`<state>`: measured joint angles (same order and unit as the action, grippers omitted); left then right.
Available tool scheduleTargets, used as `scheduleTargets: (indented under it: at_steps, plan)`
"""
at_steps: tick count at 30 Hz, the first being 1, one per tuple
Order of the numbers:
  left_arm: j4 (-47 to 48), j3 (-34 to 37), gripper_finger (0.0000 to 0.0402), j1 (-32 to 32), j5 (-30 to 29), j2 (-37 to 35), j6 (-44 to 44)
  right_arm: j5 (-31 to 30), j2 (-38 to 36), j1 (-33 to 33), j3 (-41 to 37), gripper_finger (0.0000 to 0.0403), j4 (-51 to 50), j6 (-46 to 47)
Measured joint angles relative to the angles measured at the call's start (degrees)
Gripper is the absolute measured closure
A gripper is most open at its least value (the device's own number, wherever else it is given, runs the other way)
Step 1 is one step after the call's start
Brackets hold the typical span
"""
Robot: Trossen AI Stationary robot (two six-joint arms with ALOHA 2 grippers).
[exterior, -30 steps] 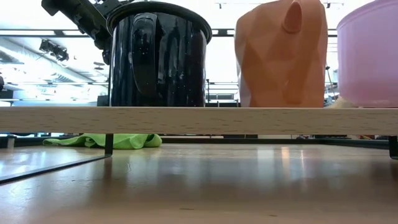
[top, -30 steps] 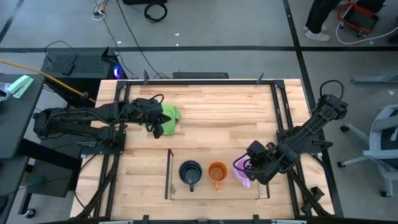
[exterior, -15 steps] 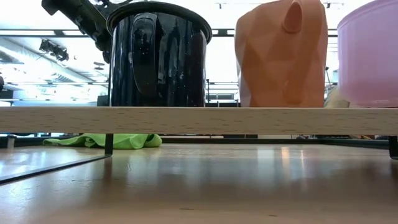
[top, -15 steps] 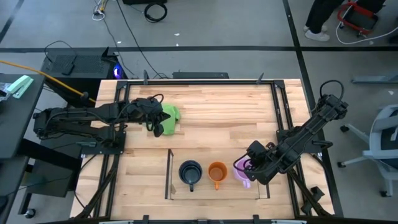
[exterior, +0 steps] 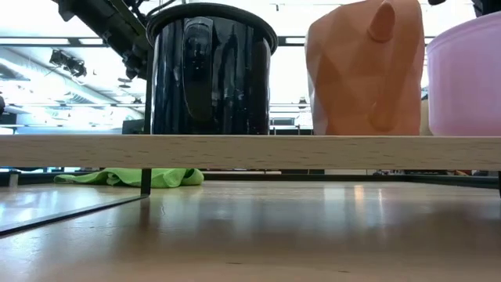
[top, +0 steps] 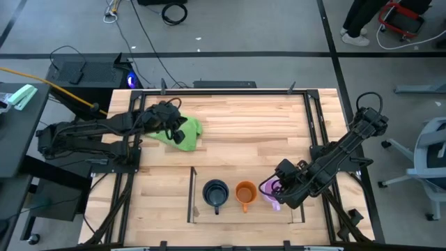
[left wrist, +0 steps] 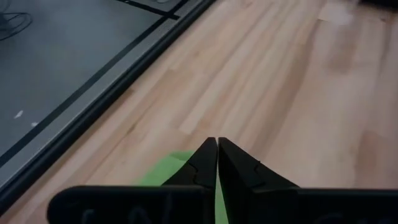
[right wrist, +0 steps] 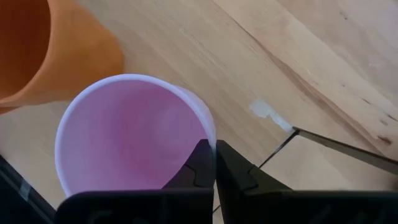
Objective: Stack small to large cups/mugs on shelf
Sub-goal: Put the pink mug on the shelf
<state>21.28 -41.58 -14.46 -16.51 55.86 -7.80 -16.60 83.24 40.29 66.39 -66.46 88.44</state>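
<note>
Shelf nudged sideways, the row shifting with it

The light purple mug (right wrist: 134,134) sat on the shelf (top: 190,197) with its rim pinched between the right gripper (right wrist: 214,163) jaws, the orange mug (top: 244,193) just beside them and the black mug (top: 215,192) beyond. Since a second before, the whole shelf had slid slightly sideways, so placement looked nearly finished. The left gripper (left wrist: 217,157), jaws clenched empty, had lifted over the green cloth (top: 189,132), well apart.

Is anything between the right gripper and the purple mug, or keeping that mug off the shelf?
Nothing visible. The right gripper is pinched on the purple mug's rim, and the mug already sits on the shelf beside the orange mug.
</note>
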Motion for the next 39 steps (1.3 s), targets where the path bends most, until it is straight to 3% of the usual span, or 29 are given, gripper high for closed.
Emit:
scheduleTargets:
  at_steps: [12, 21, 32, 39]
  plan:
    - [0.2, 0.0, 0.0389, -5.5, 0.0, 0.0, 1.1, 0.6, 0.0, 0.0, 0.0, 0.0398, -0.3, 0.1]
    - [1.4, 0.0, 0.0375, -10.8, 0.2, 0.0, 1.6, 2.3, 0.0, 0.0, 0.0, 0.0389, -0.4, 1.0]
    - [3.0, 0.0, 0.0389, -11.1, 0.4, 0.0, 0.7, 2.7, -0.3, 0.0, 0.0, 0.0386, -0.1, 0.3]
    - [3.1, 0.0, 0.0378, -11.1, 0.7, 0.0, 0.5, 3.2, -0.3, 0.0, 0.0, 0.0353, 0.2, -0.1]
